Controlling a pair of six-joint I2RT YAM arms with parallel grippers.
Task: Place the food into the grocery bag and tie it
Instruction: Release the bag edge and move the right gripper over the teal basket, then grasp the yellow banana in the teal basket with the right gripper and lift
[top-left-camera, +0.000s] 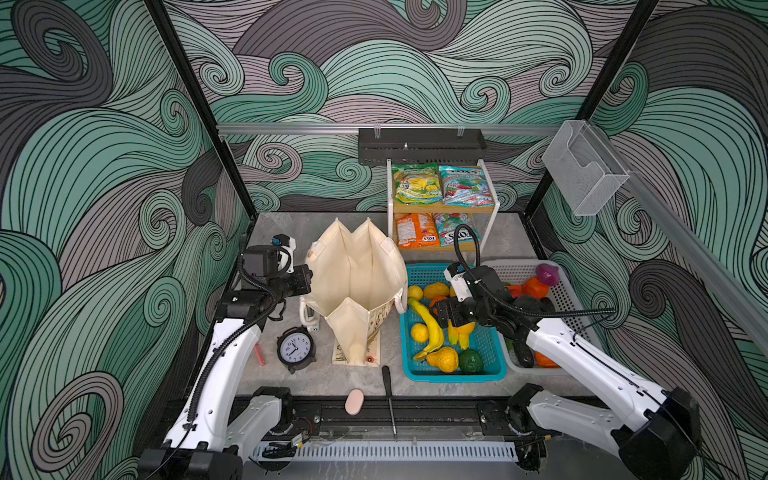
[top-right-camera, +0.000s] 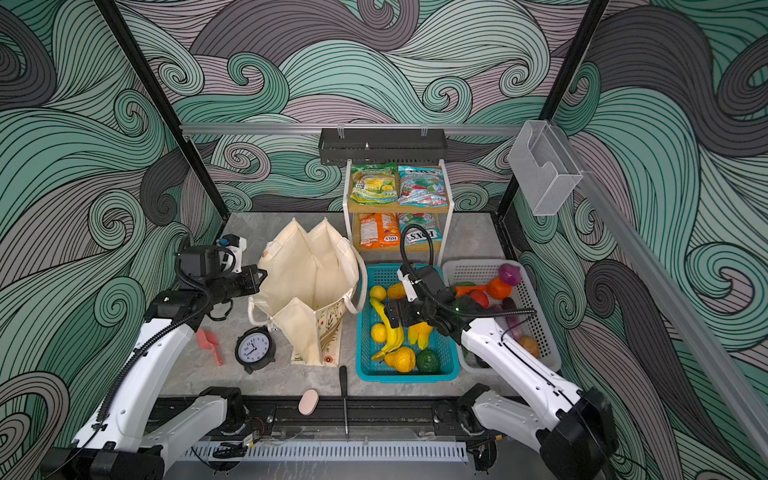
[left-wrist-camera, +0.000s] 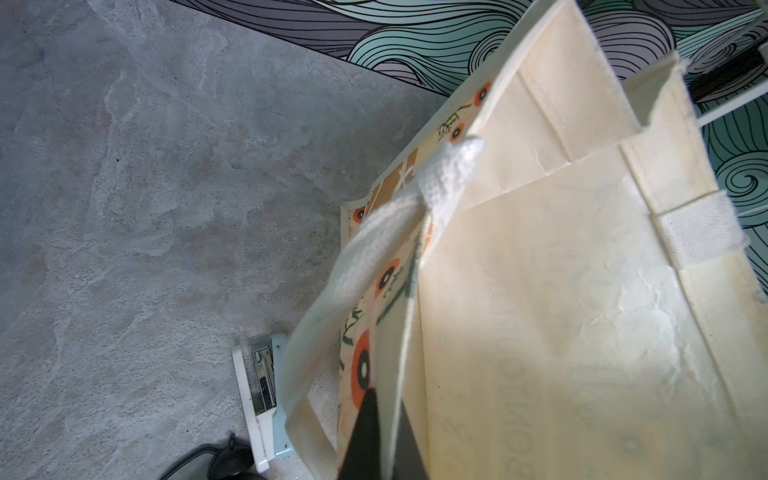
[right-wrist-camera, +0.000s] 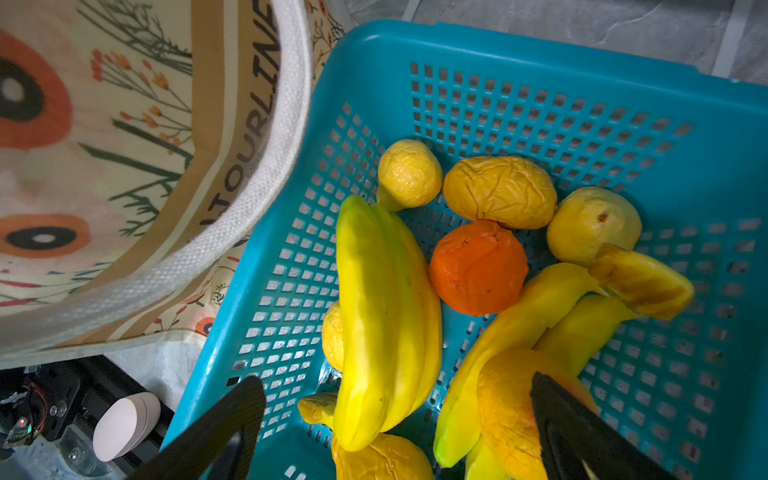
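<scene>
Loading looks barely begun. Our left gripper pinches its fingers on the wall of the grocery bag, open mid-desk. Our right gripper hangs, fingers spread, over the banana in the teal basket alongside. Next we should descend and close.

Bag L of basket w/ banana

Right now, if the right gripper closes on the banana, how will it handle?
Banana looks smooth and glossy, so it may slip in the open right gripper. Probably light: the yellow fruit beside it is crumpled like a hollow toy. Curved and long, it may pivot if pinched off-centre.
</scene>
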